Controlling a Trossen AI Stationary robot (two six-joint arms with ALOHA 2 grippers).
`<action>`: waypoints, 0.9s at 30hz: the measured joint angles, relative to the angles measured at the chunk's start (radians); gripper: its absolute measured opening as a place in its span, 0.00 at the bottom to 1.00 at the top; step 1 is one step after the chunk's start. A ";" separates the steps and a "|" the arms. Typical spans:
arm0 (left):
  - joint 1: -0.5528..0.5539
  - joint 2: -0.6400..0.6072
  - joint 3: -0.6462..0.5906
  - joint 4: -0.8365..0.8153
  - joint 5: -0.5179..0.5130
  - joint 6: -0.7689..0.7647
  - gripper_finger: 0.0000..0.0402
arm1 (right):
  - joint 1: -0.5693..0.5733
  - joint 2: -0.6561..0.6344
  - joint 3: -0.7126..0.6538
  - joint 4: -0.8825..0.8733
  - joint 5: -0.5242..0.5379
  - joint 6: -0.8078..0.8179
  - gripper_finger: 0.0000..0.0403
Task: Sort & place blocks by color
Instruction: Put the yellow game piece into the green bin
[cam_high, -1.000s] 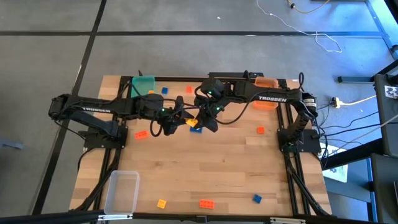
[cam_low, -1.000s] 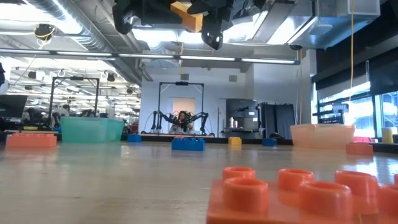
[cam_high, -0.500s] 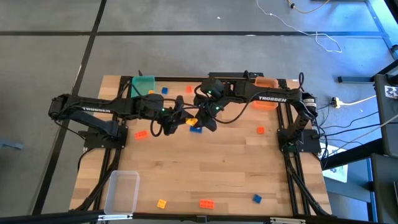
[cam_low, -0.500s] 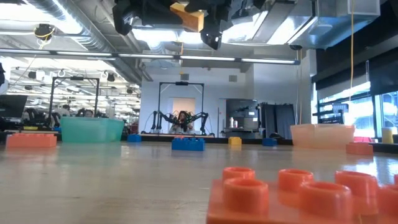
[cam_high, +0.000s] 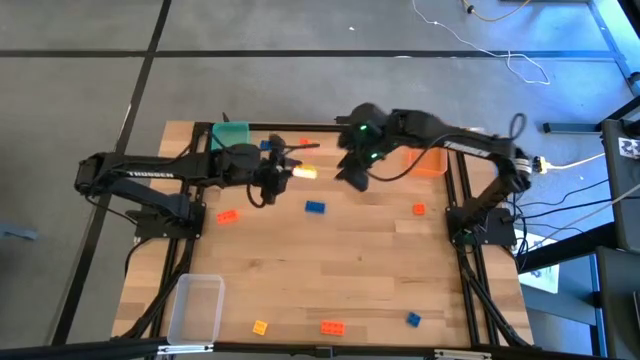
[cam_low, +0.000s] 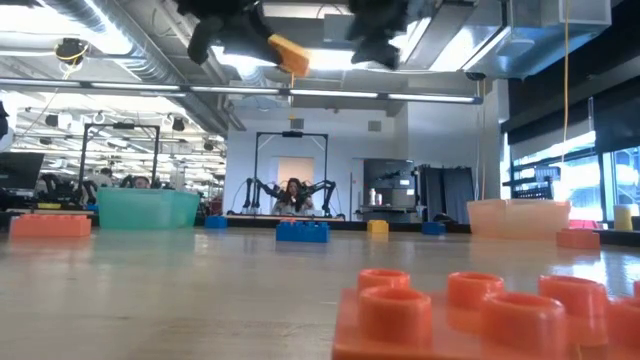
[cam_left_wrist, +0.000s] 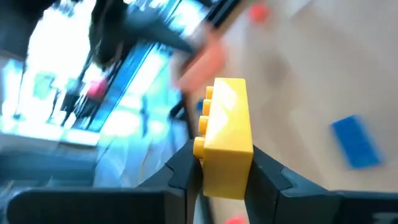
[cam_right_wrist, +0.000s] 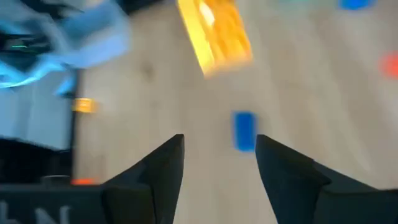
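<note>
My left gripper (cam_high: 288, 172) is above the table's far middle, shut on a yellow block (cam_high: 304, 172), which also shows at the top of the low view (cam_low: 290, 55). My right gripper (cam_high: 352, 175) hangs open just to the right of that block, empty; in its wrist view the open fingers (cam_right_wrist: 219, 142) look down on the yellow block (cam_right_wrist: 214, 34) and a blue block (cam_right_wrist: 244, 130). Other blocks lie flat on the table: blue (cam_high: 315, 207), orange-red (cam_high: 227, 214) and orange-red (cam_high: 418, 209). My left gripper pinches the yellow block between its two fingers (cam_left_wrist: 180, 165) by its two side faces (cam_left_wrist: 227, 168). The fingers come about level from the table's left. The block is lifted clear of the table and sticks out past the fingertips toward the right arm, studs (cam_left_wrist: 204, 118) to one side.
A green bin (cam_high: 230, 137) stands at the far left, an orange bin (cam_high: 428, 160) at the far right, a clear bin (cam_high: 197, 307) at the near left corner. More blocks lie near the near edge: yellow (cam_high: 260, 326), orange (cam_high: 332, 326), blue (cam_high: 413, 319). Bare wood fills the middle.
Both grippers stood together at the yellow block over the blue block. The right gripper has drawn off to the right and toward the far edge, without the block. The left gripper has carried the block toward the far edge and turned it.
</note>
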 joint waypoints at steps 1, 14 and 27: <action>0.011 -0.003 0.000 -0.018 -0.045 -0.024 0.21 | -0.010 -0.024 0.000 -0.029 0.044 -0.001 0.49; 0.352 -0.050 -0.001 -0.508 -0.247 -0.852 0.21 | -0.032 -0.233 0.000 -0.105 0.313 -0.003 0.49; 0.673 0.018 -0.001 -0.728 -0.105 -1.226 0.21 | -0.031 -0.231 0.000 -0.106 0.311 -0.060 0.49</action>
